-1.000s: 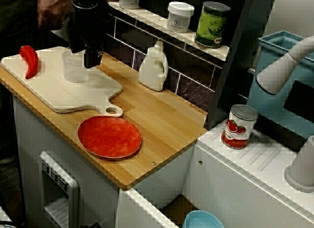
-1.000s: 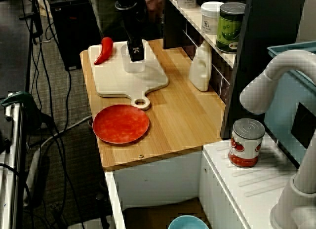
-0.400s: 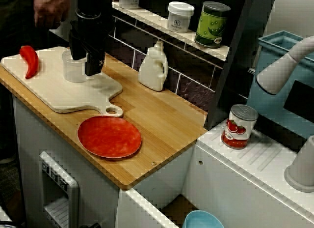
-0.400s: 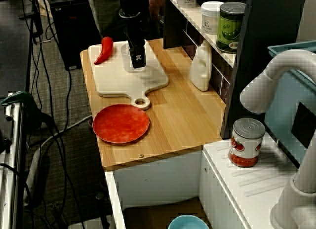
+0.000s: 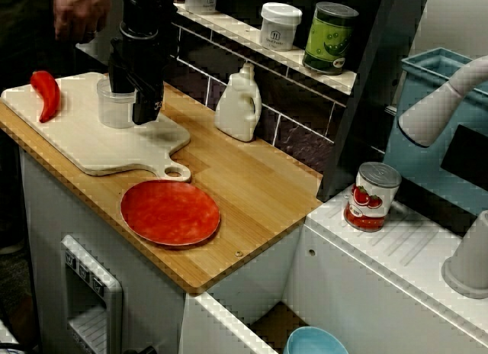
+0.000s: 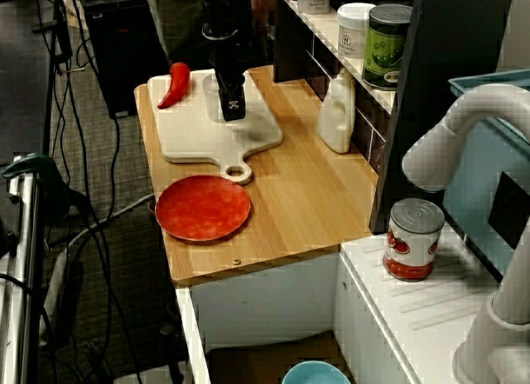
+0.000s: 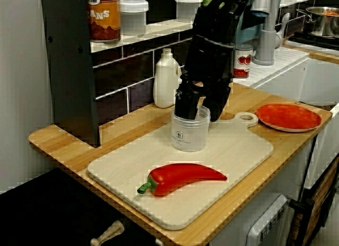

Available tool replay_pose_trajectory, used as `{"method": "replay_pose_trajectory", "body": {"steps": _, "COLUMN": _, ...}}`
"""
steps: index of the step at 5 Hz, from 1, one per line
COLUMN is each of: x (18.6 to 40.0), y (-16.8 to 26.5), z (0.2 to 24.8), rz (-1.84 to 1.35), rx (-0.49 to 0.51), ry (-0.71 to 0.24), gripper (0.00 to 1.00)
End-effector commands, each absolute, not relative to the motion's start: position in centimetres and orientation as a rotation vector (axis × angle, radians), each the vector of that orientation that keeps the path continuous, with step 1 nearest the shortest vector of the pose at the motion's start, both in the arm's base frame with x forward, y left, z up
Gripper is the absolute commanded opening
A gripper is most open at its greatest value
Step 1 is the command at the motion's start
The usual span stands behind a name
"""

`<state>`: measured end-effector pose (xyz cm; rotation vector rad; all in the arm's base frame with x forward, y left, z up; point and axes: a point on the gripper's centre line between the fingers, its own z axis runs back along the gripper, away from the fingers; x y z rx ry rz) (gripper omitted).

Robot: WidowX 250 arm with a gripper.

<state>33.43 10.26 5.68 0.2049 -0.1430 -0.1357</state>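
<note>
View from the counter front: the gripper [image 5: 134, 101] hides much of the clear cup [image 5: 112, 112], and its fingertips are hard to separate.
View from above: only part of the cup shows.
Low view across the board: jaws well apart, astride the rim. Cup upright and see-through on the cutting board [image 7: 241, 150], behind the red chilli [image 7: 185, 178].

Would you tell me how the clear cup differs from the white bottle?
The cup is clear, open-topped and short; the bottle is white, capped and taller. The cup stands on the cutting board with the end effector at its rim; the bottle stands on the counter, untouched. Both are upright.
</note>
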Motion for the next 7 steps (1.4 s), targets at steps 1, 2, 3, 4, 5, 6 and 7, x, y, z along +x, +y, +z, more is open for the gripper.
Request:
{"method": "replay_pose_trajectory", "body": {"steps": 1, "x": 32.9, "y": 10.5, "z": 6.9, "rz": -0.137, "rx": 0.207, "ry": -0.170, "gripper": 0.00}}
{"method": "replay_pose_trajectory", "body": {"steps": 2, "x": 32.8, "y": 10.5, "z": 7.1, "rz": -0.138, "rx": 0.202, "ry": -0.166, "gripper": 0.00}}
{"method": "replay_pose_trajectory", "body": {"steps": 3, "x": 32.7, "y": 10.2, "z": 7.5, "rz": -0.145, "rx": 0.186, "ry": -0.158, "gripper": 0.00}}
{"method": "replay_pose_trajectory", "body": {"steps": 4, "x": 32.5, "y": 9.5, "z": 8.1, "rz": -0.164, "rx": 0.162, "ry": -0.148, "gripper": 0.00}}
{"method": "replay_pose_trajectory", "body": {"steps": 5, "x": 32.3, "y": 8.3, "z": 8.4, "rz": -0.190, "rx": 0.147, "ry": -0.133, "gripper": 0.00}}
{"method": "replay_pose_trajectory", "body": {"steps": 6, "x": 31.9, "y": 6.9, "z": 8.6, "rz": -0.222, "rx": 0.115, "ry": -0.111, "gripper": 0.00}}
{"method": "replay_pose_trajectory", "body": {"steps": 7, "x": 31.3, "y": 5.6, "z": 8.9, "rz": -0.247, "rx": 0.107, "ry": -0.110, "gripper": 0.00}}
